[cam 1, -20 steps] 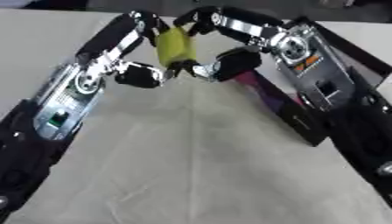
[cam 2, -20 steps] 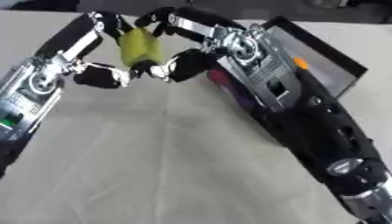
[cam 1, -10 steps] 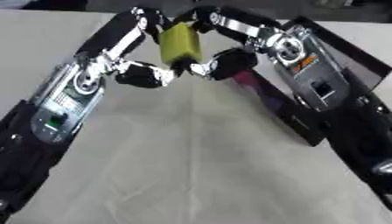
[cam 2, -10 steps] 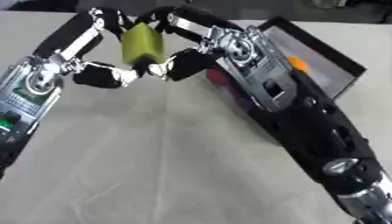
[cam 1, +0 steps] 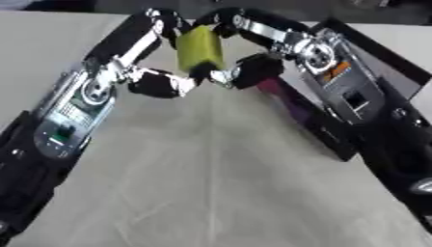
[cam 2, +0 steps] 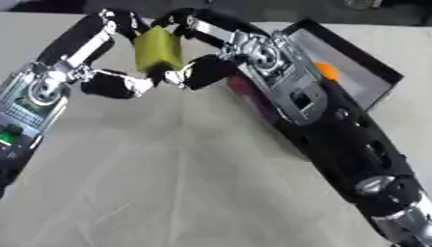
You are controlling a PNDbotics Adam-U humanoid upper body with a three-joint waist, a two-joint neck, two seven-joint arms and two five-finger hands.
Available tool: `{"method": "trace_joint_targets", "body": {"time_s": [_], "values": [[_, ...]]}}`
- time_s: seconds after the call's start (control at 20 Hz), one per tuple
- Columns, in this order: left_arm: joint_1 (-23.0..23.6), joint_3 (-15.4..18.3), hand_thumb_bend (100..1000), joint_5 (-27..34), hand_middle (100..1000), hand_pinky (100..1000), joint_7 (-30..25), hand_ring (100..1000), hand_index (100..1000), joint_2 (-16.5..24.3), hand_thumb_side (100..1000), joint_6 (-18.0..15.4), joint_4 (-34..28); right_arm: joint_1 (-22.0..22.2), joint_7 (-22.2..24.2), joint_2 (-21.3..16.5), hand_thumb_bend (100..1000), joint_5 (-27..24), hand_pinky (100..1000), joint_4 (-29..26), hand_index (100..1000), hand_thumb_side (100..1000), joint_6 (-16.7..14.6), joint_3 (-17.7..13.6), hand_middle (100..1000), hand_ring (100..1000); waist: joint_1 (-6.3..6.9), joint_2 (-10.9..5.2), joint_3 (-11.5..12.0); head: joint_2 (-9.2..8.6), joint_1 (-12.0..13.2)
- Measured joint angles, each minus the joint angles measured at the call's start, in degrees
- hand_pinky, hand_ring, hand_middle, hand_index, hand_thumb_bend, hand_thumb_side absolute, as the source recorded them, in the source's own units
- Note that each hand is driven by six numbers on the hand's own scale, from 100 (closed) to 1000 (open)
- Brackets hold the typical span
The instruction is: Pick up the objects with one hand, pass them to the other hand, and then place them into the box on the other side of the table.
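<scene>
Yellow-green block (cam 1: 200,48), flat-faced and roughly rectangular, standing upright above the far middle of the table (cam 1: 211,183), off the cloth. Pinched between both hands at once. Left hand (cam 1: 160,79) coming in from the left, fingers (cam 1: 165,19) curled over the block's top edge and thumb pressing near its lower end. Right hand (cam 1: 253,72) coming in from the right, fingers (cam 1: 228,17) curled over the block's top from the other side, thumb tucked under its lower right corner. Thumbs of the 2 hands nearly touching beneath the block. Black box (cam 2: 384,72) lying open at the right, just behind the right forearm, with an orange thing (cam 2: 327,71) inside and a purple-pink strip (cam 1: 278,94) along its near wall. Pale, creased cloth covering the table below.
</scene>
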Motion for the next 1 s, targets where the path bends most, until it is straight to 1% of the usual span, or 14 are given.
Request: {"method": "trace_joint_targets", "body": {"time_s": [0.05, 0.1, 0.3, 0.4, 0.7, 0.8, 0.85, 1.0], "values": [[0.0, 0.0, 261, 0.0, 621, 746, 0.0, 570, 601, 0.0, 239, 0.0, 0.0, 0.0, -0.1, 0.0, 180, -0.1, 898, 0.0, 745, 250, 0.1, 0.0, 796, 844, 0.0, 0.0, 0.0, 0.0, 0.0], [0.0, 0.0, 261, 0.0, 622, 746, 0.0, 569, 603, 0.0, 239, 0.0, 0.0, 0.0, -0.2, 0.0, 177, -0.3, 896, 0.0, 712, 234, 0.2, 0.0, 773, 837, 0.0, 0.0, 0.0, 0.0, 0.0], [0.1, 0.0, 272, -0.1, 623, 745, 0.0, 566, 614, 0.0, 249, 0.0, 0.0, 0.0, -1.0, 0.0, 161, -1.5, 884, 0.0, 612, 165, 0.9, 0.0, 682, 785, 0.0, 0.0, 0.0, 0.0, 0.0], [0.1, 0.0, 291, -0.1, 625, 745, 0.2, 566, 618, 0.0, 254, 0.1, 0.0, 0.0, -1.6, 0.0, 153, -2.1, 880, -0.1, 590, 154, 1.2, 0.0, 648, 761, 0.0, 0.0, 0.0, 0.0, 0.0], [0.1, 0.0, 380, -0.2, 635, 748, 0.7, 569, 650, 0.0, 282, 0.3, 0.0, 0.0, -2.7, -0.1, 105, -3.6, 868, -0.1, 552, 120, 2.0, 0.3, 600, 728, 0.0, 0.0, -0.1, 0.0, 0.0], [0.1, 0.0, 397, -0.2, 638, 749, 0.8, 571, 657, 0.0, 288, 0.4, 0.0, 0.0, -3.1, -0.2, 100, -4.0, 867, -0.2, 550, 121, 2.2, 0.4, 597, 725, 0.0, 0.0, -0.1, 0.0, 0.0], [0.1, 0.0, 430, -0.2, 645, 751, 0.8, 574, 681, 0.0, 303, 0.4, 0.0, 0.0, -3.3, -0.2, 100, -4.1, 865, -0.2, 537, 126, 2.3, 0.4, 590, 718, 0.0, 0.0, -0.1, 0.0, -0.1], [0.1, 0.0, 464, -0.4, 655, 754, 1.0, 580, 711, 0.0, 318, 0.6, 0.0, 0.1, -3.4, -0.5, 100, -4.4, 864, -0.4, 533, 128, 2.4, 0.4, 588, 716, 0.0, 0.0, -0.1, 0.0, -0.2]]}}
